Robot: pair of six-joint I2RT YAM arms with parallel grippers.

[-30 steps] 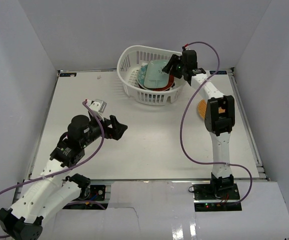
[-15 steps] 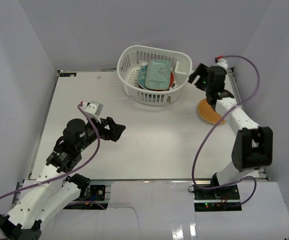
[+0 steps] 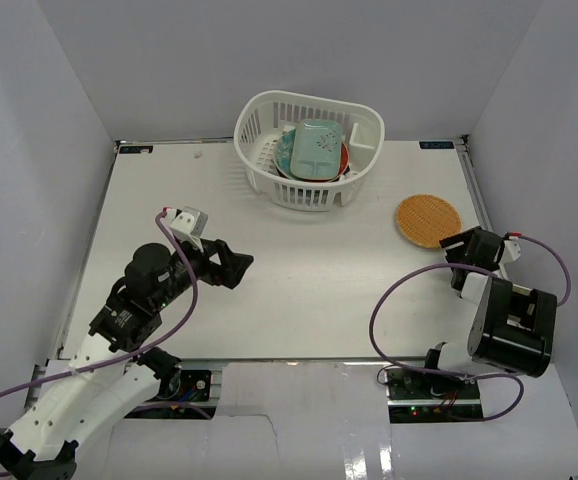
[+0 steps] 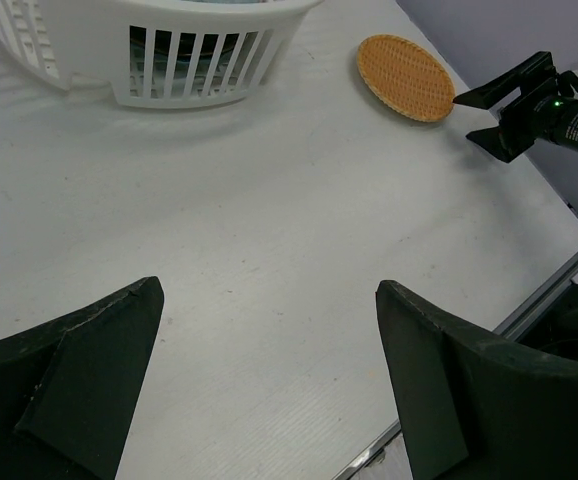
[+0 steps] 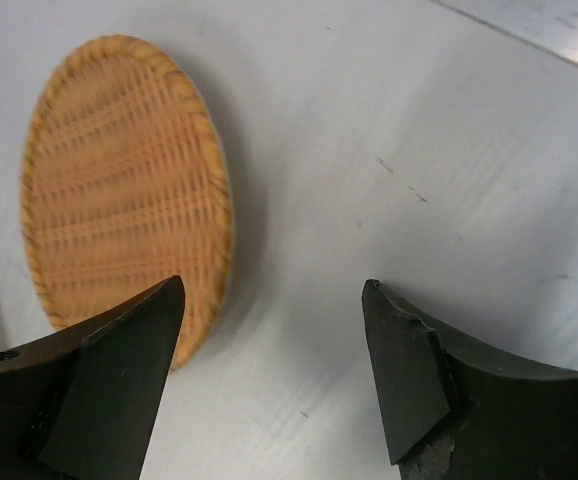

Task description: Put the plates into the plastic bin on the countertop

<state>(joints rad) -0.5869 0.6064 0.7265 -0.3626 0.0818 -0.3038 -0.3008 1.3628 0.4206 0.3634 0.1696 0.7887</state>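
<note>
The white plastic bin [image 3: 269,118] stands at the back of the countertop [image 3: 299,270] and holds stacked plates. A pale mint rectangular plate [image 3: 317,148] lies on top, with teal and red rims showing under it. The orange woven-look plate [image 3: 428,220] lies flat on the countertop right of the bin; it also shows in the left wrist view [image 4: 405,76] and the right wrist view [image 5: 119,190]. My right gripper [image 3: 453,252] is open and empty, low, just in front of that plate. My left gripper [image 3: 235,266] is open and empty over the left middle.
Pale grey walls enclose the countertop on three sides. A thin metal edging [image 3: 484,215] runs along the right side close to the orange plate. The bin's slotted wall [image 4: 189,65] shows in the left wrist view. A purple cable [image 3: 394,300] loops from the right arm.
My right arm has pulled back from the bin's right rim and folded down toward its base, ending open just in front of the orange plate. The left gripper barely shifted.
</note>
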